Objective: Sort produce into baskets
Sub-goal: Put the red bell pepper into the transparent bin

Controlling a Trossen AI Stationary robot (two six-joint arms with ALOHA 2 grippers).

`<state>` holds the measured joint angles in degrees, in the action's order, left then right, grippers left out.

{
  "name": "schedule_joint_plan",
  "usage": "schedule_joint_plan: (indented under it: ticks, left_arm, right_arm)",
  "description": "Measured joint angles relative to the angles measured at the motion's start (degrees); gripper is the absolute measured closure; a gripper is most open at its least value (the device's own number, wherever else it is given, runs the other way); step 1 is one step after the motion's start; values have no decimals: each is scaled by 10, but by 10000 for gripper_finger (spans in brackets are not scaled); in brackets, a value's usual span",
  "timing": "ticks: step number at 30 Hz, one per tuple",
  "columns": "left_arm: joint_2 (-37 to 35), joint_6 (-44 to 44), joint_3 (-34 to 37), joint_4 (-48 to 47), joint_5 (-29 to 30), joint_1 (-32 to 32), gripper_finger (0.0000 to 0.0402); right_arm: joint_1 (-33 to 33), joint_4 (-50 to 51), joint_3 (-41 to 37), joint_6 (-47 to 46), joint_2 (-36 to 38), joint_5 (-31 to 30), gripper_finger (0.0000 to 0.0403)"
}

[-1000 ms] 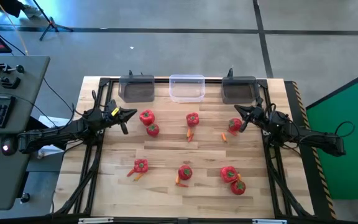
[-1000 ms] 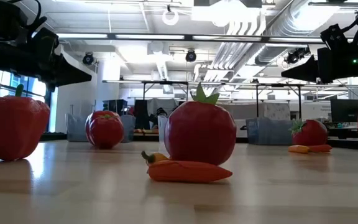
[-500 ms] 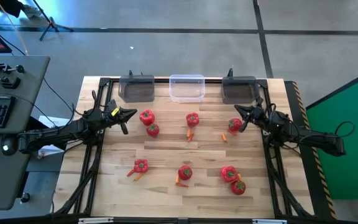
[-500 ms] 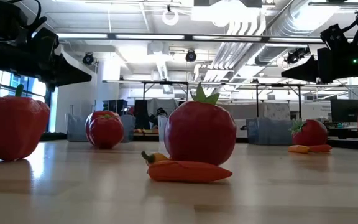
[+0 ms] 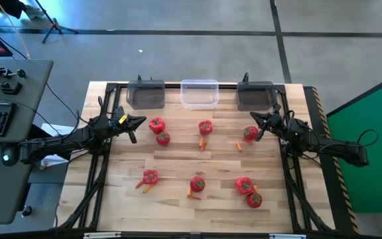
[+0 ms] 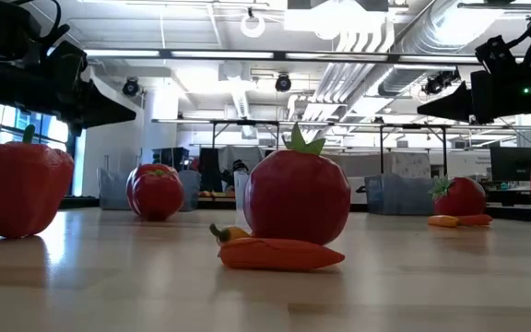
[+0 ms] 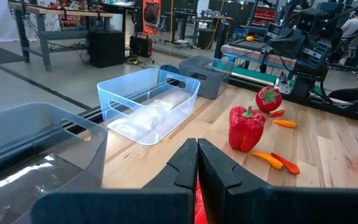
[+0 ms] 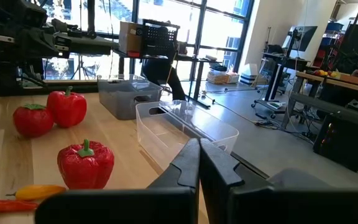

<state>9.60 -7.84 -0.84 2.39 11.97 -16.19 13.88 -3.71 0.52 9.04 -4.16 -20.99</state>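
Three baskets stand along the table's far edge: a dark grey one (image 5: 145, 93) on the left, a clear one (image 5: 199, 93) in the middle, a dark grey one (image 5: 254, 95) on the right. Red peppers (image 5: 156, 125) and tomatoes (image 5: 163, 138) lie scattered on the wood, with small orange carrot pieces (image 5: 202, 141) beside some. My left gripper (image 5: 140, 120) hovers shut at the left edge, near the far left pepper. My right gripper (image 5: 254, 118) hovers shut at the right edge, just above a tomato (image 5: 251, 133). Both point level toward the middle, with nothing between their fingers.
A second row of produce lies nearer the front: a pepper (image 5: 150, 176), a tomato (image 5: 197, 184) with a carrot piece (image 6: 279, 253), and a pair (image 5: 248, 191) at the right. Black frame rails (image 5: 101, 166) run along both table sides. Bare wood lies between the rows.
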Motion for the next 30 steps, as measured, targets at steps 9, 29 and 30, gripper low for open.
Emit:
schedule_joint_plan:
  ticks: [9,29,30]
  left_arm:
    - [0,0,0,0,0,0,401]
    - [0,0,0,0,0,0,401]
    - [0,0,0,0,0,0,401]
  right_arm:
    - [2,-1,0,82,0,-10,402]
    - [2,-52,3,-49,0,40,402]
    - [2,-57,3,-59,0,49,402]
